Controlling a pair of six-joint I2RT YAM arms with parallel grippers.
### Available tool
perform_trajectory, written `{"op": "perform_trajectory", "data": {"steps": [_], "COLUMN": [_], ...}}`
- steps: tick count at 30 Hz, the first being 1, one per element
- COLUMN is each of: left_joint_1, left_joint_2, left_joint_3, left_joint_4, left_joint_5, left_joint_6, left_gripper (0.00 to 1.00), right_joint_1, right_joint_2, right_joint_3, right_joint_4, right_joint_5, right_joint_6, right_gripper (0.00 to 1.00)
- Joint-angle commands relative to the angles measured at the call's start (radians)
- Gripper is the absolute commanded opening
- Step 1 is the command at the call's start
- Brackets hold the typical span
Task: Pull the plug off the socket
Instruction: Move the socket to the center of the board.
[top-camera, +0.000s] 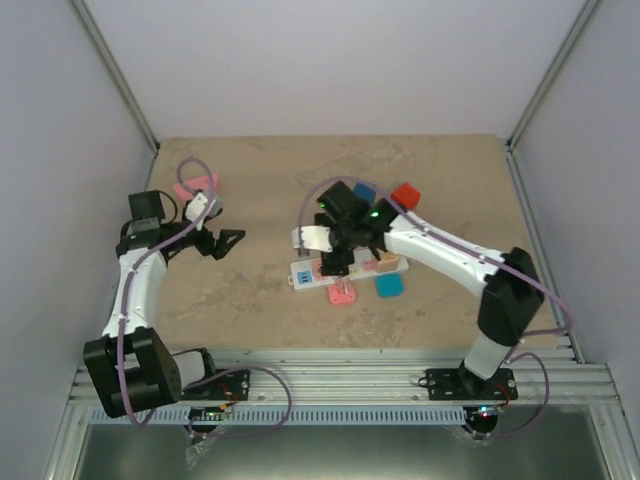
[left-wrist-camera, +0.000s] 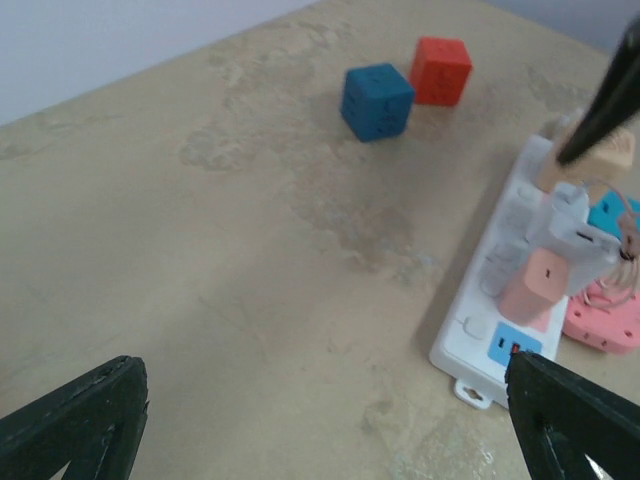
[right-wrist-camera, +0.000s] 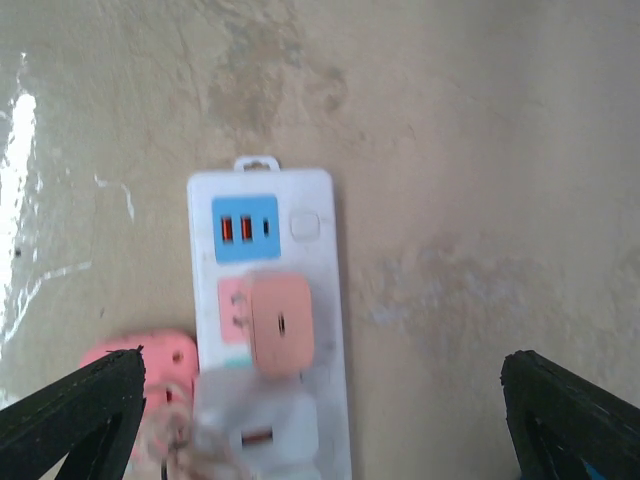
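Hiding under the right arm (top-camera: 440, 250) overhead, pink plug (right-wrist-camera: 282, 325) sits in socket (right-wrist-camera: 325, 300).

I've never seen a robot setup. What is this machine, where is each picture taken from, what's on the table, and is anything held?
Two robot arms stand at the near edge of a table. One picture looks down from above; the other two come from a camera on each wrist, so the dark shapes at their bottom corners are that arm's own fingers. On the table lie a white power strip carrying a pink plug, a blue cube and a red cube. The left gripper and right gripper are open, holding nothing; the right one hovers over the strip.
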Motion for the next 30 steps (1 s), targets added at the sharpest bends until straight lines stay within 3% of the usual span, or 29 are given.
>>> {"op": "perform_trajectory", "data": {"steps": [1, 7, 16, 22, 30], "left_joint_1": [-0.089, -0.278, -0.58, -0.681, -0.703], "left_joint_2": [-0.003, 0.003, 0.094, 0.179, 0.275], "left_joint_3": [-0.021, -0.063, -0.128, -0.126, -0.084], "left_joint_4": [-0.073, -0.041, 0.062, 0.11, 0.143], "left_joint_5": [-0.083, -0.194, -0.469, -0.56, -0.556], "left_joint_6": [0.131, 0.16, 0.137, 0.119, 0.126], "left_gripper": [1.0, 1.0, 1.0, 1.0, 1.0], "right_joint_1": [-0.105, -0.287, -0.553, -0.615, -0.679], "right_joint_2": [-0.137, -0.365, -0.604, -0.665, -0.717], "right_joint_3": [-0.127, -0.326, -0.562, -0.625, -0.65], "right_joint_4": [-0.012, 0.077, 0.238, 0.309, 0.318], "right_joint_5": [-0.1, -0.153, -0.264, -0.288, -0.328], "right_joint_6": [-0.07, -0.1, -0.038, 0.007, 0.008], "right_gripper": [0.98, 0.98, 0.98, 0.98, 0.98]}}
